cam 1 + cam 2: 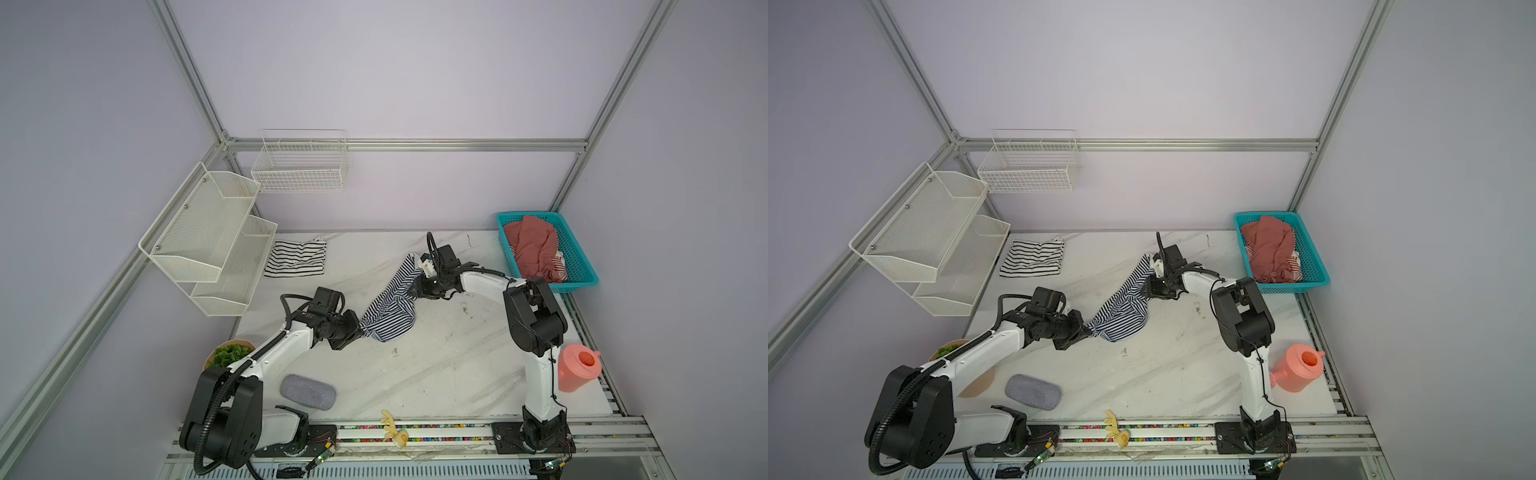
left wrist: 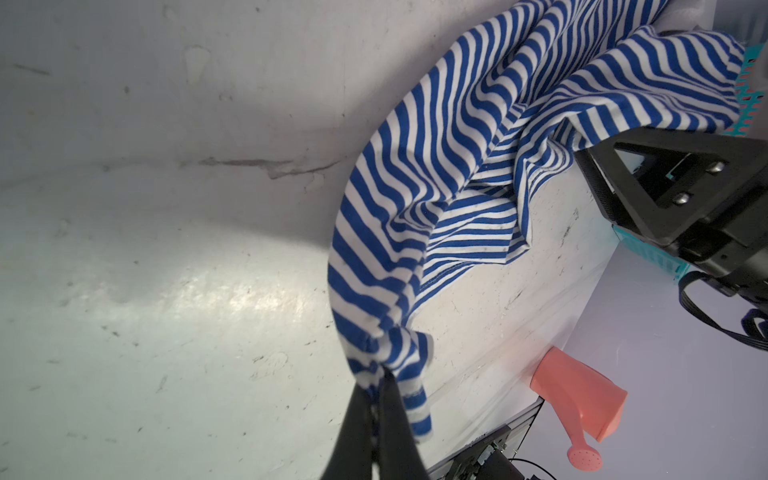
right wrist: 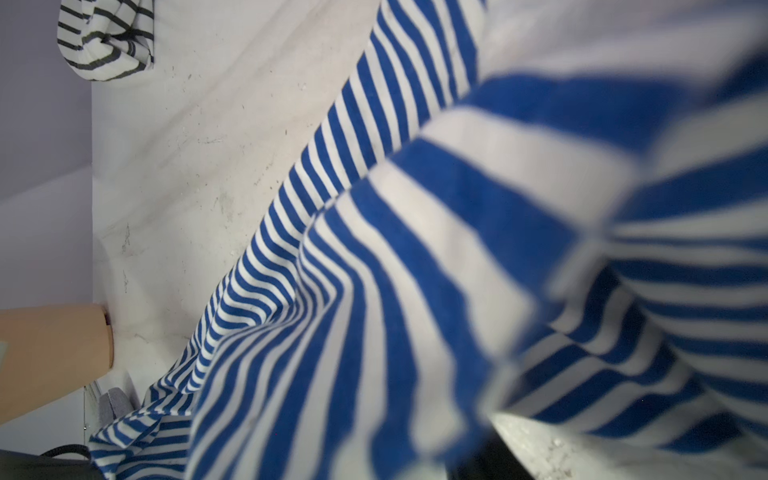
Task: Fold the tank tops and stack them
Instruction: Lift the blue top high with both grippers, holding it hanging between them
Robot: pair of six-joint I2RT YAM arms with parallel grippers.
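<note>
**While one top lies folded, the other hangs between the arms**

Although the black-striped tank top (image 1: 296,259) already lies as a flat, roughly squared packet at the far left of the table (image 1: 436,374), close to the white mesh shelf (image 1: 208,232), the navy-striped tank top (image 1: 390,311) is nowhere near folded. It hangs crumpled above mid-table, strung between the two arms, with its lower folds sagging toward the surface.

The left gripper (image 1: 360,331) is pinched tight on one bunched corner; the left wrist view shows its fingers (image 2: 390,419) closed together with cloth caught between them. The right gripper (image 1: 415,291) sits at the opposite, higher end, where the fabric drapes over it. Its own camera sees only blurred stripes, so I cannot tell whether its jaws are closed on the cloth or merely under it.

By my reading, about half is done. Left to do: spread this top flat, fold it, and set it on the black-striped one. Reddish garments fill the teal basket (image 1: 579,259); whether they belong to the task is unclear.
</note>
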